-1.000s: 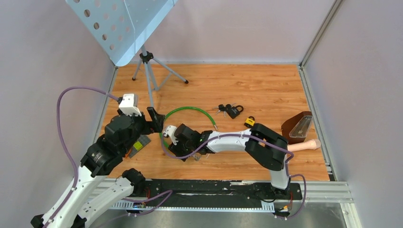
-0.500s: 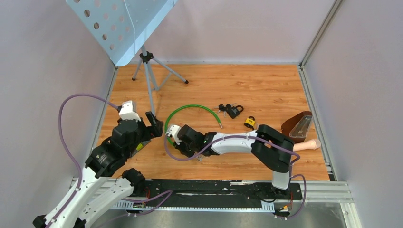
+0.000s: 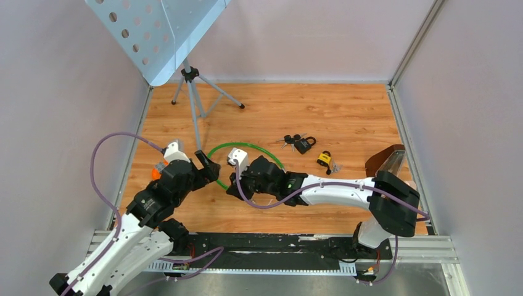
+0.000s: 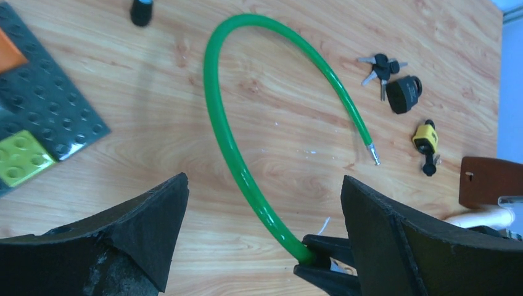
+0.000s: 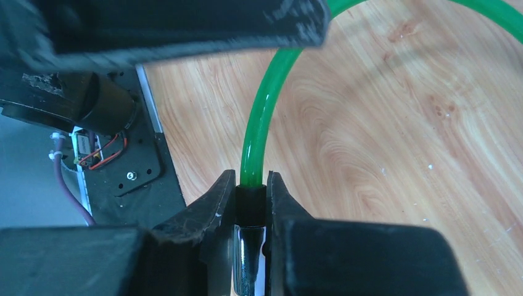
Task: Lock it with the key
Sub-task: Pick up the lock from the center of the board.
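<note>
Since the green cable (image 5: pixel 254 139) looks light, springy and slick, looped at the centre left of the keys (image 3: pixel 288 142), the right gripper (image 5: pixel 251 209) pinches its stiff black end collar (image 5: pixel 251 196) while the left gripper (image 4: pixel 262 185) hangs spread wide above

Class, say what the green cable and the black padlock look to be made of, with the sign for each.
Green cable: glossy plastic sheath, judging by the bright highlights along it; its bare silvery tip suggests metal inside. Black padlock: dull dark body, likely coated metal, though plastic cannot be excluded.
</note>
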{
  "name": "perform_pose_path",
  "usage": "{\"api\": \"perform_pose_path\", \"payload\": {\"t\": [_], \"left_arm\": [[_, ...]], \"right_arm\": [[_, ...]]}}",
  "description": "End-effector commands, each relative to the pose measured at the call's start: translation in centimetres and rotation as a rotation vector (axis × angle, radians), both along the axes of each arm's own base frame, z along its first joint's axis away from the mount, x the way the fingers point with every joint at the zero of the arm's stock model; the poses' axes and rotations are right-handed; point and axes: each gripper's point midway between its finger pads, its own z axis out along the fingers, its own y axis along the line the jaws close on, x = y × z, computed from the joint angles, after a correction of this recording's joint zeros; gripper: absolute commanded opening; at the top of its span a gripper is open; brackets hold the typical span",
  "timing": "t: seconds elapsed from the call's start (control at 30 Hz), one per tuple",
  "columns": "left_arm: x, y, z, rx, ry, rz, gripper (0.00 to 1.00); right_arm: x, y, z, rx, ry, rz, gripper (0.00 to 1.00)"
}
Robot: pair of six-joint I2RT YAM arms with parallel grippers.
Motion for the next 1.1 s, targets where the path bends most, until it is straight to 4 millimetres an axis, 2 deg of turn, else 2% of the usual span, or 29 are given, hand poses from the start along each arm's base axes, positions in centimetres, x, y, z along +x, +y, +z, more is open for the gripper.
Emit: {"api": "perform_pose_path", "payload": {"t": [0.0,0.03,0.1,0.17,0.3,0.43,0.67,0.77,0.8,0.83,0.9,0.97,1.0,1.07], "left_arm": [[0.6,-3.2,-2.0,-0.137,0.056,-0.035,0.97],[0.9,-3.8,-2.2,-0.171,0.062,-0.034,0.96],[0.8,-4.5,-4.2,-0.195,0.108,-0.036,0.92],[0.8,-4.9,-5.4,-0.215,0.135,-0.032,0.86],[0.7,-5.0,-6.6,-0.233,0.162,-0.016,0.66],[0.7,-4.7,-6.5,-0.244,0.147,0.007,0.52],[0.6,-4.2,-6.4,-0.255,0.134,0.029,0.33],[0.7,-4.2,-6.1,-0.249,0.117,0.021,0.03],[0.8,-4.2,-5.8,-0.246,0.108,0.017,0.01],[0.9,-4.0,-5.6,-0.235,0.095,0.013,0.0],[1.0,-3.9,-5.0,-0.223,0.071,0.004,0.0],[1.1,-3.8,-4.4,-0.211,0.047,-0.013,0.0],[1.1,-3.9,-4.1,-0.206,0.038,-0.021,0.0],[1.2,-4.2,-3.4,-0.195,0.007,-0.06,0.0]], "right_arm": [[-0.3,1.5,4.0,0.188,0.02,-0.004,0.0],[-0.3,1.6,4.0,0.195,0.027,-0.008,0.0],[-0.3,1.8,3.7,0.199,0.04,-0.015,0.0],[-0.1,2.0,3.4,0.2,0.051,-0.024,0.0],[0.0,2.4,3.0,0.206,0.063,-0.031,0.0],[0.0,2.6,2.5,0.2,0.074,-0.033,0.0],[0.0,2.7,2.0,0.195,0.084,-0.038,0.0],[0.2,2.8,1.6,0.178,0.091,-0.049,0.0],[0.5,2.6,1.4,0.159,0.093,-0.066,0.01],[0.7,2.4,1.0,0.135,0.094,-0.086,0.06],[1.0,1.5,0.4,0.105,0.084,-0.113,0.26],[1.2,0.3,0.7,0.107,0.066,-0.149,0.51],[1.5,-0.4,1.2,0.118,0.049,-0.178,0.61],[1.8,-1.9,1.9,0.135,0.028,-0.223,0.74]]}}
